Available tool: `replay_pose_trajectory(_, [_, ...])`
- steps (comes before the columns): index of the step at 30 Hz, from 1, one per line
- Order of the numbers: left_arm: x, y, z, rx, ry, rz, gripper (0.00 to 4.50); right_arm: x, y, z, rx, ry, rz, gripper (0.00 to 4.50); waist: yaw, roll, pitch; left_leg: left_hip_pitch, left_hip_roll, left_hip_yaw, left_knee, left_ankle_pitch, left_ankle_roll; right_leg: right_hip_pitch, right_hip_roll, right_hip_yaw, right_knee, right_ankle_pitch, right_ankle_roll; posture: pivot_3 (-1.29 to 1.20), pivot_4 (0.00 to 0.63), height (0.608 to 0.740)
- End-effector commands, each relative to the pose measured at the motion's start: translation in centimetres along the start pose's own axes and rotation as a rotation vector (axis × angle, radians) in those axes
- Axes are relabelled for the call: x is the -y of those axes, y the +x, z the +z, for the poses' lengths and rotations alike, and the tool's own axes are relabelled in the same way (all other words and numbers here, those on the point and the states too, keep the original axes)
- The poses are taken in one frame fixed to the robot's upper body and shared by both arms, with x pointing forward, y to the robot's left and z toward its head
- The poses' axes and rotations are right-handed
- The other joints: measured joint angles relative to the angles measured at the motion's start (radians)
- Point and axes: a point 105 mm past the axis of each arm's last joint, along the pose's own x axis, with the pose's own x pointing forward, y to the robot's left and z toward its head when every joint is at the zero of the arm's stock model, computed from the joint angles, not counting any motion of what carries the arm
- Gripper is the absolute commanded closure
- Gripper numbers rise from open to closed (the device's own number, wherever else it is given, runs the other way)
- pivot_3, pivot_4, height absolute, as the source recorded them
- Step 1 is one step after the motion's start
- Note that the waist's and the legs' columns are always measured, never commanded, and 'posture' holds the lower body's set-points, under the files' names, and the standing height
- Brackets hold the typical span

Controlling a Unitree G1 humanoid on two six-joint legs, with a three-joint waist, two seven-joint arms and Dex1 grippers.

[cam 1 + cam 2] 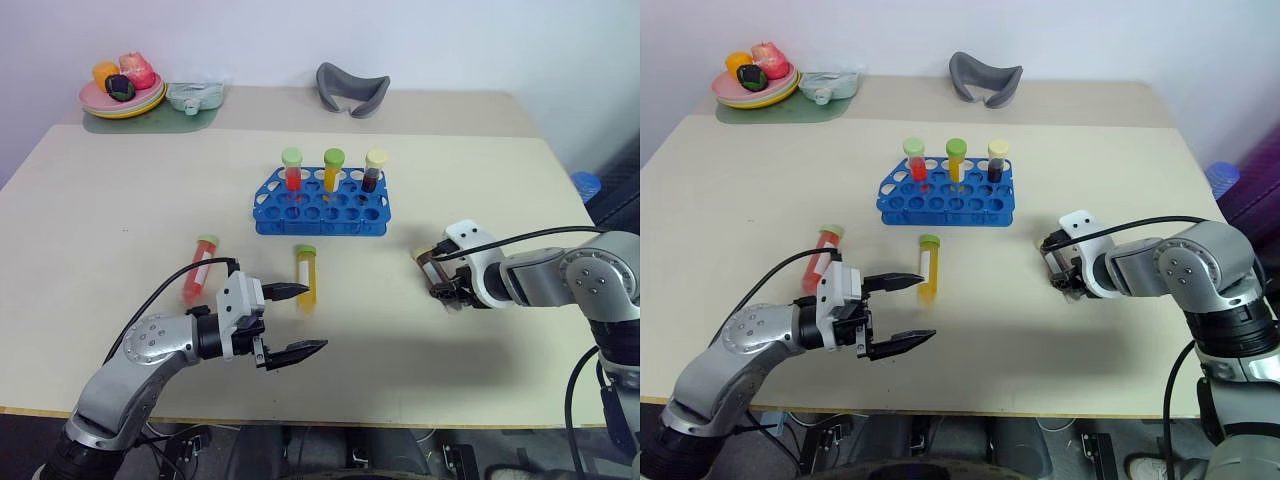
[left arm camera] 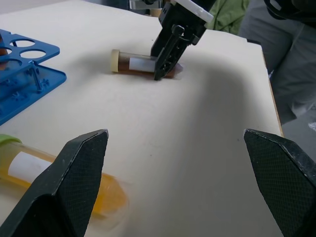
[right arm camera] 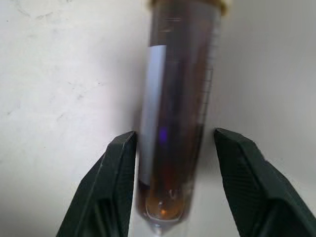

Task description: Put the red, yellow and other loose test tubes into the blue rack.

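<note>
The blue rack (image 1: pixel 300 225) stands mid-table with three capped tubes upright in its back row. A red loose test tube (image 1: pixel 200 268) lies at front left, and a yellow one (image 1: pixel 306 275) lies in front of the rack. My left gripper (image 1: pixel 313 318) hovers open just in front of the yellow tube, pointing right, with nothing between its fingers. At the right a dark brown tube (image 3: pixel 177 98) lies on the table. My right gripper (image 3: pixel 173 143) points down over it, with its fingers still open on either side of the tube.
A plate of toy food (image 1: pixel 122 95), a pale green pouch (image 1: pixel 195 97) and a grey curved object (image 1: pixel 352 90) sit along the table's back edge. A blue object (image 1: pixel 587 185) shows beyond the right edge. Bare tabletop lies between my two grippers.
</note>
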Motion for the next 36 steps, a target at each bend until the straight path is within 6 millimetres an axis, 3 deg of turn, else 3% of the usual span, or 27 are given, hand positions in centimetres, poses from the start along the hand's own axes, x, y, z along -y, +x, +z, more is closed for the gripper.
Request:
replay_pose_trajectory(1, [0.1, -0.1, 0.5, 0.021, 0.026, 0.000, 0.00, 0.1, 0.1, -0.6, -0.032, 0.005, -0.004, 1.76, 0.000, 0.000, 0.000, 0.000, 0.000, 0.000, 0.000, 0.000, 0.000, 0.000, 0.000, 0.000, 0.000, 0.000, 0.000, 0.00, 0.150, 0.735])
replay_pose_trajectory(6, [0.0, -0.2, 0.4, 0.023, 0.025, 0.003, 0.00, -0.1, 0.2, -0.7, -0.038, 0.008, 0.007, 1.76, -0.001, 0.000, 0.000, 0.000, 0.000, 0.000, 0.000, 0.000, 0.000, 0.000, 0.000, 0.000, 0.000, 0.000, 0.000, 0.00, 0.150, 0.735])
replay_pose_trajectory(10, [-0.1, -0.2, 0.4, 0.027, 0.027, 0.010, 0.00, 0.0, 0.1, -0.5, -0.033, 0.002, -0.011, 3.06, 0.000, 0.000, 0.000, 0.000, 0.000, 0.000, 0.000, 0.000, 0.000, 0.000, 0.000, 0.000, 0.000, 0.000, 0.000, 0.00, 0.150, 0.735])
replay_pose_trajectory(17, [-0.1, -0.2, 0.5, 0.031, 0.027, 0.019, 0.00, -0.5, -0.2, -0.1, -0.006, -0.035, -0.018, 3.06, 0.000, 0.000, 0.000, 0.000, 0.000, 0.000, 0.000, 0.000, 0.000, 0.000, 0.000, 0.000, -0.001, 0.000, 0.000, 0.00, 0.150, 0.735])
replay_pose_trajectory(20, [-0.6, -0.5, 0.5, 0.037, 0.017, 0.065, 0.00, -1.8, -1.2, 1.7, 0.102, -0.130, -0.009, 3.06, -0.001, 0.001, 0.001, -0.001, 0.000, 0.000, 0.000, 0.000, 0.000, -0.001, 0.000, 0.000, -0.001, 0.000, 0.000, 0.00, 0.150, 0.735])
replay_pose_trajectory(23, [-1.6, -1.2, 0.9, 0.068, -0.007, 0.155, 0.00, -4.5, -3.3, 4.9, 0.389, -0.346, 0.023, 3.06, -0.002, 0.005, 0.003, -0.004, 0.000, 0.000, 0.000, 0.000, 0.000, -0.004, 0.000, 0.000, 0.000, 0.000, 0.000, 0.00, 0.150, 0.735])
replay_pose_trajectory(26, [-2.1, -1.5, 0.9, 0.072, -0.012, 0.195, 0.00, -6.7, -4.7, 6.6, 0.609, -0.443, 0.136, 3.06, -0.002, 0.005, 0.003, -0.007, 0.000, -0.001, -0.001, 0.000, 0.000, -0.007, 0.001, 0.000, -0.001, 0.000, 0.000, 0.00, 0.150, 0.735])
replay_pose_trajectory(31, [-2.5, -1.3, 1.4, 0.091, -0.014, 0.210, 0.00, -7.0, -5.0, 10.2, 0.884, -0.334, 0.183, 3.06, -0.005, 0.005, 0.003, -0.006, 0.000, 0.000, 0.000, 0.000, 0.000, -0.006, 0.001, 0.000, -0.001, 0.001, 0.001, 0.00, 0.150, 0.735])
replay_pose_trajectory(36, [-3.5, -1.2, 2.2, 0.118, -0.001, 0.250, 0.00, -6.1, -3.7, 13.6, 1.088, -0.145, 0.081, 3.06, -0.005, 0.005, 0.003, -0.006, 0.000, 0.000, 0.000, 0.003, -0.005, -0.005, 0.001, 0.000, -0.001, 0.001, 0.001, 0.00, 0.150, 0.735])
